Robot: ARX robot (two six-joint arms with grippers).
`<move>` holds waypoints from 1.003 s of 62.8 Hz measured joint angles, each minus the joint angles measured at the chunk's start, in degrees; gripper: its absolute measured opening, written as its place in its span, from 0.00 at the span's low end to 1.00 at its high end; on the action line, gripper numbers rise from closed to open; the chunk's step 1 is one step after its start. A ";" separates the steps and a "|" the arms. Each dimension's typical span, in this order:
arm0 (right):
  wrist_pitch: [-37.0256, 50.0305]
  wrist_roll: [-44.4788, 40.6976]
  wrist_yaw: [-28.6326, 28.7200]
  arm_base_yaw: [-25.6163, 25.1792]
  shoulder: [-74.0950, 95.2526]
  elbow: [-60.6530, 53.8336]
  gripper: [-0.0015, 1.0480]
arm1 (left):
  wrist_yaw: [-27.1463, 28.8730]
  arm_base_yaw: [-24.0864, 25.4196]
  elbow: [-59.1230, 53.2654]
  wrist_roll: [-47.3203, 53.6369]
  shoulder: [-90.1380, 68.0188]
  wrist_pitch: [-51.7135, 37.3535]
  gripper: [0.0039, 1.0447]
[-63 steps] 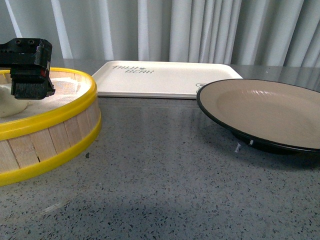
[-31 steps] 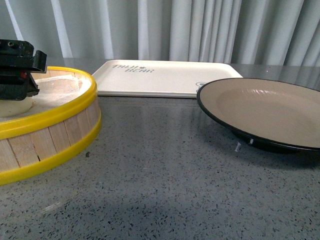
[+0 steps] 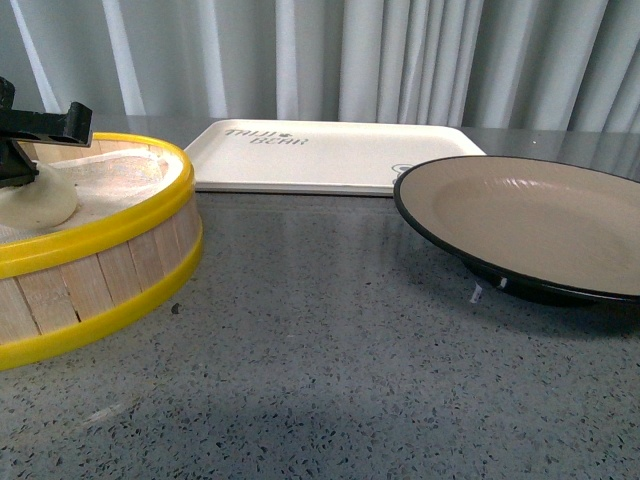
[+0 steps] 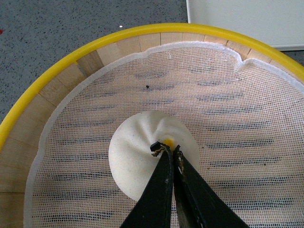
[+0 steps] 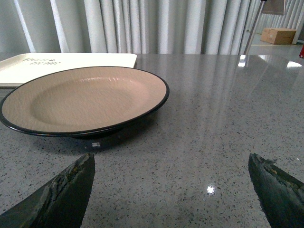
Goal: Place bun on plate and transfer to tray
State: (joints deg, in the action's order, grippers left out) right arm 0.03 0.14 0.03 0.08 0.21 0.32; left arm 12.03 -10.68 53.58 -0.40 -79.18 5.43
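Left gripper (image 4: 166, 148): I see it pinched tight on the top pleat of the bun (image 4: 135, 159).
Bun: inside the basket (image 3: 130, 225), on its mesh (image 4: 228, 95).
Right gripper (image 5: 170, 161): spread wide, holding nothing, near the plate (image 5: 80, 97).
Plate: on the table (image 3: 320, 330), just beside the tray (image 3: 330, 160).

Grey "BEAR" lettering on the tray (image 3: 330, 160)

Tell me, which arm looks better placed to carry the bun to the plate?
Left, most likely. The left gripper is closed on the pleated top of the bun inside the steamer basket. The right gripper hangs open over the table near the plate, holding nothing.
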 joint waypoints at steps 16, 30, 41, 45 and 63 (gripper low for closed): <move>0.00 0.00 0.00 0.00 0.00 0.02 0.92 | -0.90 0.02 1.55 0.15 2.19 1.99 0.03; 0.00 0.00 0.00 0.00 0.00 0.00 0.92 | -2.03 0.09 3.98 0.11 5.27 3.80 0.03; 0.00 0.00 -0.02 0.00 0.00 0.00 0.92 | -2.60 -0.81 5.86 -0.31 6.45 5.11 0.03; 0.00 0.00 0.00 0.00 0.00 0.00 0.92 | -2.56 -2.12 6.75 -0.57 6.64 5.46 0.03; 0.00 0.00 0.00 0.00 0.00 0.00 0.92 | -0.85 -16.52 14.08 -1.90 4.79 4.35 0.03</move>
State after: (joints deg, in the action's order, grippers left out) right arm 0.03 0.14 0.03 0.08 0.21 0.32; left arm 11.18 -27.20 67.66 -2.31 -74.39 9.78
